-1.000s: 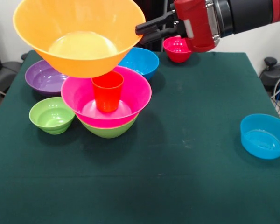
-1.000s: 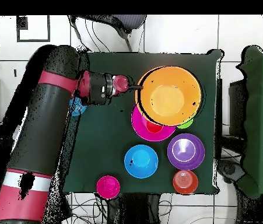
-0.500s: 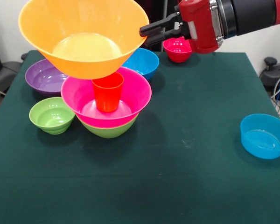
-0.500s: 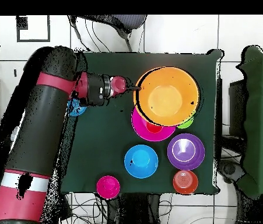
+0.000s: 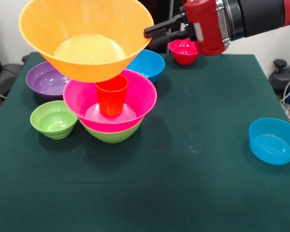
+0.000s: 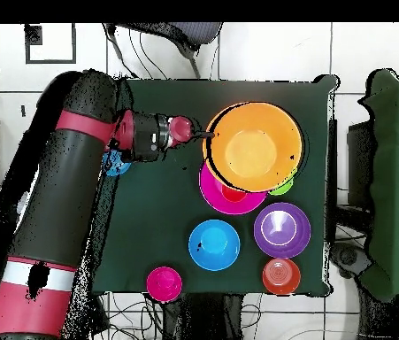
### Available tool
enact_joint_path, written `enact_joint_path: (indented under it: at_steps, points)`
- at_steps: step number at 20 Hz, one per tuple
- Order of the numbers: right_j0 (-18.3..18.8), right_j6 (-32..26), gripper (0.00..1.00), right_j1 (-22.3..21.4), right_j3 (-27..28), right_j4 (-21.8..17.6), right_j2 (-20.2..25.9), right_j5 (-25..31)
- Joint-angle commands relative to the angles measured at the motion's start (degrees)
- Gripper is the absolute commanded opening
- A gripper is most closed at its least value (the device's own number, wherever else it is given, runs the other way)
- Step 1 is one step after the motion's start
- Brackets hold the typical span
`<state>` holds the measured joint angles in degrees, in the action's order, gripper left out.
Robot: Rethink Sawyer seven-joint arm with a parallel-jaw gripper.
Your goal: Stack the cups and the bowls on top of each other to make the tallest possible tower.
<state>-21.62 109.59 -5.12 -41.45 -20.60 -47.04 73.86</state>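
My gripper [image 5: 150, 32] is shut on the right rim of the large orange bowl [image 5: 87, 38], which hangs tilted above the tower. The tower is a pink bowl [image 5: 137, 99] nested in a green bowl [image 5: 113, 135], with the orange cup [image 5: 111, 96] upright in the pink bowl. The orange bowl's base hangs well above the cup and nearer the front camera, not right over it. From overhead, the gripper [image 6: 206, 135] holds the orange bowl [image 6: 256, 146] partly over the pink bowl [image 6: 216, 190].
A purple bowl [image 5: 44, 79] and a small green bowl [image 5: 53, 119] stand left of the tower. Behind it are a blue bowl [image 5: 149, 63] and a small red bowl [image 5: 183, 50]. Another blue bowl [image 5: 273, 141] sits at the right edge. Overhead shows one more small red bowl [image 6: 280, 275].
The gripper and the orange bowl have shifted a little to the right in the front view; over the last half second they barely move.
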Motion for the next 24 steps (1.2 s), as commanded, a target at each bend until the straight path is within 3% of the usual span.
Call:
enact_joint_path:
  at_steps: [1, 15, 24]
  points:
    - [-0.1, -0.8, 0.0, 0.4, -5.5, -0.2, 7.7, -4.0]
    - [-1.7, 4.2, 0.0, -1.2, -12.1, 0.3, 7.8, -8.8]
    - [-2.8, 7.1, 0.0, -0.7, -12.5, 1.0, 6.6, -7.7]
